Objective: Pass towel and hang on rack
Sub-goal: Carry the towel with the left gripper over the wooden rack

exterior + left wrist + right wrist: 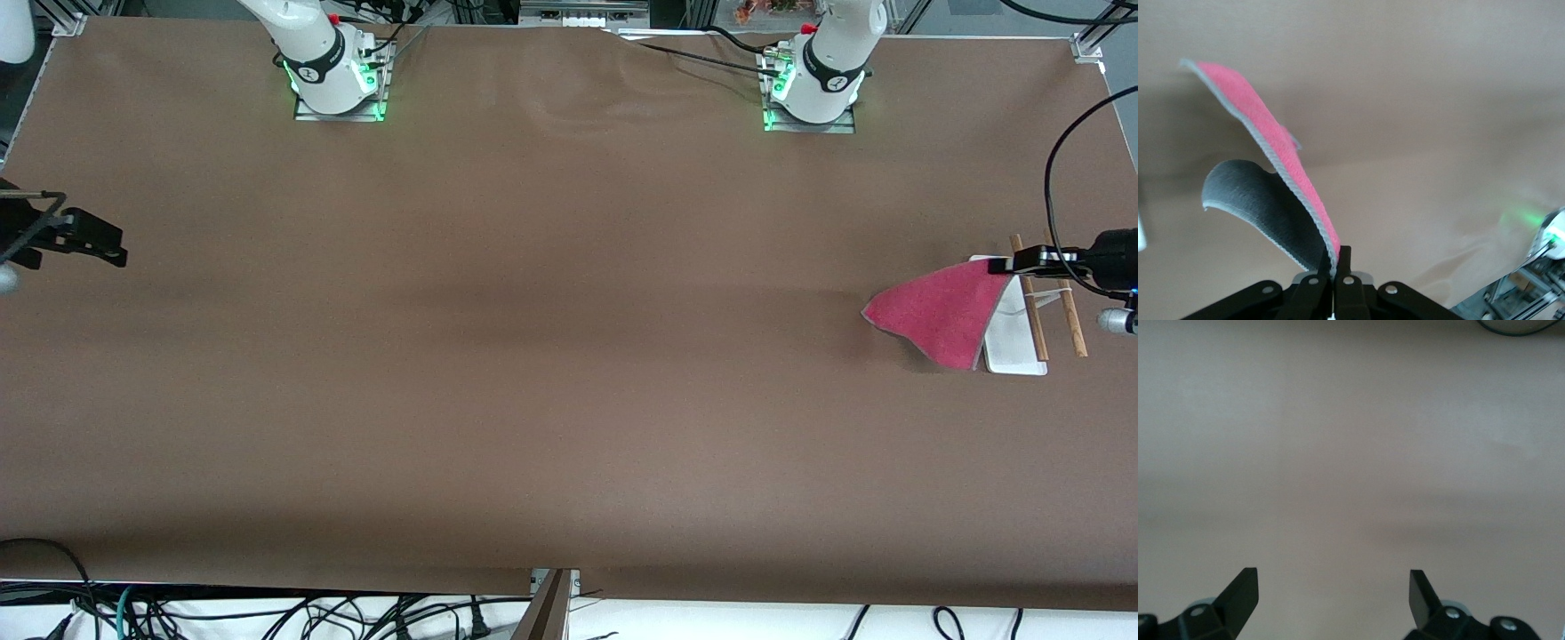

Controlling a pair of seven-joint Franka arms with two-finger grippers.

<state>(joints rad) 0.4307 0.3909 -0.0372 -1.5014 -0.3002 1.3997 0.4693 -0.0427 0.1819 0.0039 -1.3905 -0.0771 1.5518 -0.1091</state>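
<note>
The brown counter (533, 356) carried only the rack (1022, 342), which stood close to the edge at the left arm's end, about midway between the robots' edge and the camera's edge. Its white base lay flat and its two thin wooden rods ran parallel above it.

The towel (933, 316) hung in the air from one corner, pink face toward the front camera, draping down over the base's edge on the side toward the middle of the counter. In the left wrist view the towel (1271, 160) curled, its grey underside folding away from the pink.

The left end effector (1009, 264) was over the rack's end nearer the robots' edge, clenched on that towel corner; the left wrist view showed its fingers (1343, 263) pressed tight together on the stitched edging.

The right end effector (111, 249) waited by the edge at the right arm's end, released and spread wide, holding nothing, with bare counter between its fingertips (1245, 587).

The likely trouble: most of the cloth hung to one side of the rods, so letting go here would probably drop it beside the rack. The trailing cloth could also drag on the light stand and tip or shift it.
</note>
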